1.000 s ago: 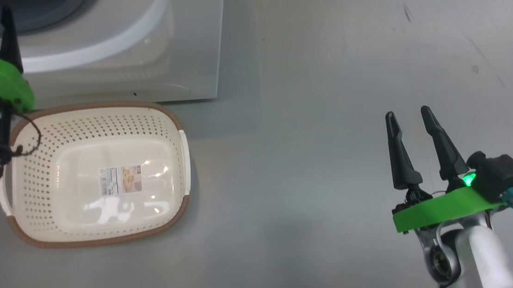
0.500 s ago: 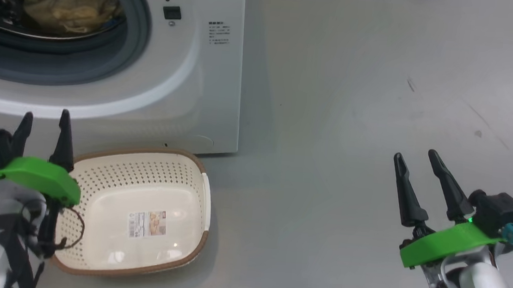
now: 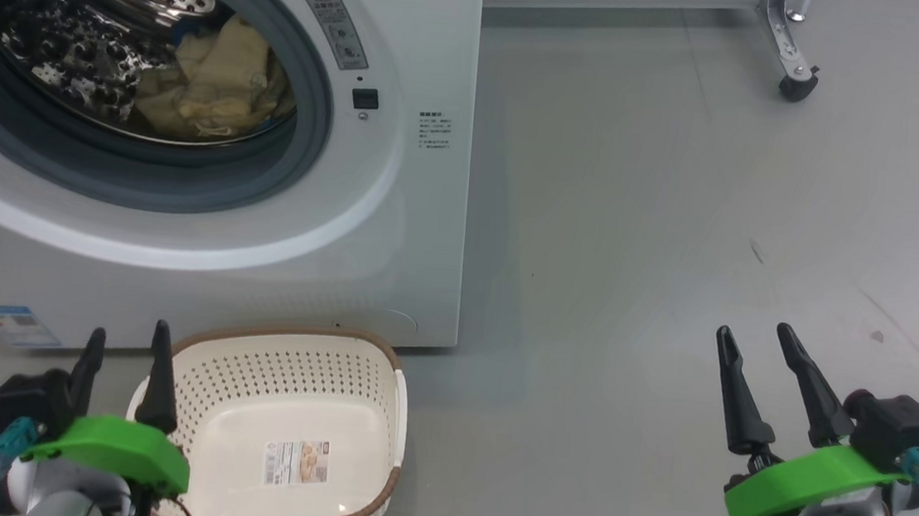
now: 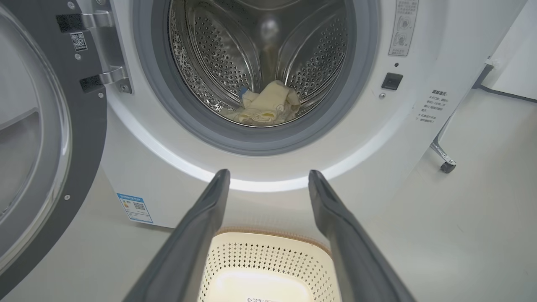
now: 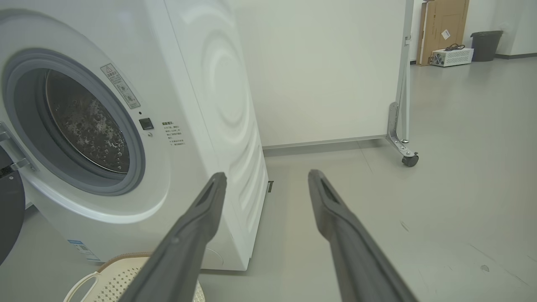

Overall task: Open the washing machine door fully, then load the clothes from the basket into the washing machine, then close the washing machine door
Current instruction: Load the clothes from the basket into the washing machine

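Cream clothes inside the washing machine have come into view.

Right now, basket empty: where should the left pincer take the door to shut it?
Take the washing machine door by its black rim, at the edge far from the hinges. It stands swung wide left, inner face showing, so the open left pincer should probably come from its left.

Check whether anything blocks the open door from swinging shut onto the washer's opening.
Nothing visible does. The door stands open at the left; the clothes lie inside the drum, behind the seal; the basket sits on the floor below the opening. The left pincer, open, hovers low by the basket.
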You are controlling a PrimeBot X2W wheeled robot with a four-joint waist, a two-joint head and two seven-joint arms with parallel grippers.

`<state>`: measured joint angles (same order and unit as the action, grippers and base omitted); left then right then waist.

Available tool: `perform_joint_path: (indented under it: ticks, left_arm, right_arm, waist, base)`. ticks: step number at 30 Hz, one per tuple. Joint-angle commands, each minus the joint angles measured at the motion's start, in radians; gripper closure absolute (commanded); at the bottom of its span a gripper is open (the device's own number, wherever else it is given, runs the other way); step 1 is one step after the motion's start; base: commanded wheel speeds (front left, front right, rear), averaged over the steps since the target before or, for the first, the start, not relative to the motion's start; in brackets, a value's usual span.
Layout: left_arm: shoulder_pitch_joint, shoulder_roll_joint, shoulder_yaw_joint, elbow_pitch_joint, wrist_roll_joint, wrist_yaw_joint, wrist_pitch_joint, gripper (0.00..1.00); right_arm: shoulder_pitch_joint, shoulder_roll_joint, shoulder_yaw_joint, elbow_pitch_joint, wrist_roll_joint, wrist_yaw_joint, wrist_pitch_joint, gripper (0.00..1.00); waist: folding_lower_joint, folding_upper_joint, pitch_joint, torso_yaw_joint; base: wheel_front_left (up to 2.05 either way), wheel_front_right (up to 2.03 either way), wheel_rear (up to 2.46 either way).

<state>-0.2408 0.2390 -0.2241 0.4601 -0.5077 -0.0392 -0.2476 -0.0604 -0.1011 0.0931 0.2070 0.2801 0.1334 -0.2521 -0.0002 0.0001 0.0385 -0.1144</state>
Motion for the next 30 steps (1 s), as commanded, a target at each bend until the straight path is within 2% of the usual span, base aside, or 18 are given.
perform_joint_path:
  ticks: [1,6,15,30]
  left_arm:
    - [-0.01,0.02,0.043,-0.054,0.018,-0.008,-0.014,0.0]
    - [0.048,0.011,0.067,-0.109,0.052,-0.011,-0.014,0.0]
    - [0.144,-0.053,0.142,-0.22,0.145,-0.024,-0.014,0.0]
    - [0.174,-0.125,0.21,-0.246,0.201,-0.082,-0.014,0.0]
  right_arm:
    - [-0.019,-0.007,0.006,-0.033,-0.009,-0.003,-0.01,0.0]
    - [-0.007,0.005,-0.024,-0.047,-0.006,-0.003,-0.01,0.0]
    - [0.013,0.02,-0.029,-0.049,-0.013,-0.003,-0.01,0.0]
    - [0.013,0.033,-0.029,-0.043,-0.022,-0.003,-0.01,0.0]
  waist:
    - [0.0002,-0.0001,-0.024,0.006]
    - [0.0002,-0.0001,-0.038,0.006]
    - [0.0002,-0.0001,-0.057,0.0]
    - [0.0002,-0.0001,-0.065,0.005]
  base:
    - [0.0,0.0,0.0]
    - [0.0,0.0,0.0]
    - [0.0,0.0,0.0]
    - [0.0,0.0,0.0]
